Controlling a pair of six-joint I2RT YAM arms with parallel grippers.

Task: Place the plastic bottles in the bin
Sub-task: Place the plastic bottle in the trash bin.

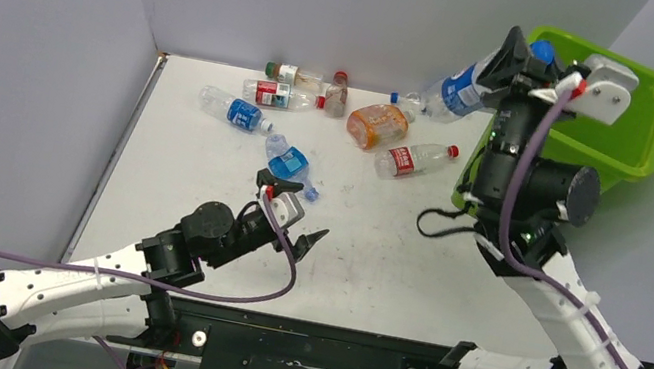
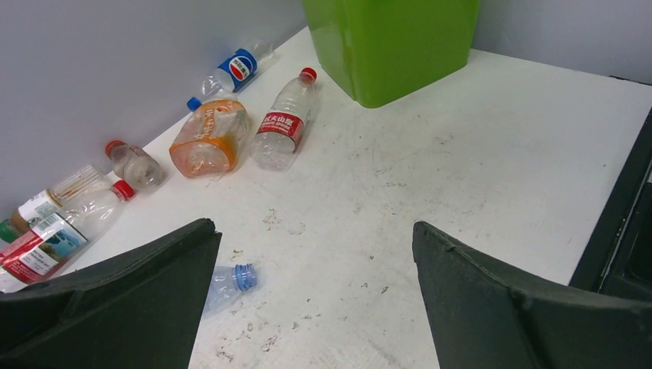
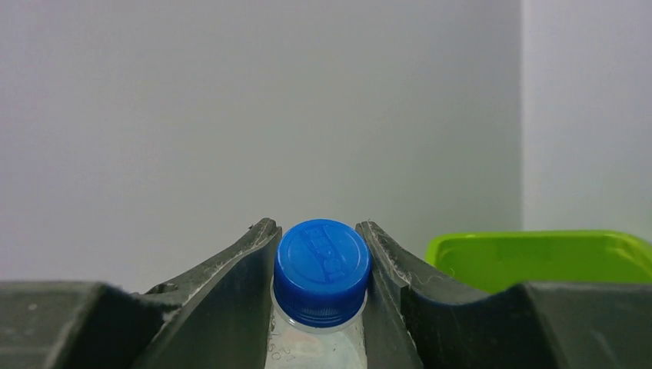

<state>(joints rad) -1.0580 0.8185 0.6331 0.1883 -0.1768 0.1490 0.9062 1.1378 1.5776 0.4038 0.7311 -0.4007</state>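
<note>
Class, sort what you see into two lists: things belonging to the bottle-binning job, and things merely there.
Job: bin; blue-capped bottle held by right gripper; orange bottle, red-labelled bottle beside it, and crushed blue bottle on the table.
Merely there: black cable near the bin; purple cable.

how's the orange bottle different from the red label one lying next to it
Colour: the orange bottle is tinted orange plastic, while the red-label bottle is clear with a red cap.
Shape: the orange bottle is wide and crumpled; the red-label bottle is slimmer and keeps its round form.
Both lie on their sides on the table, outside the bin.
</note>
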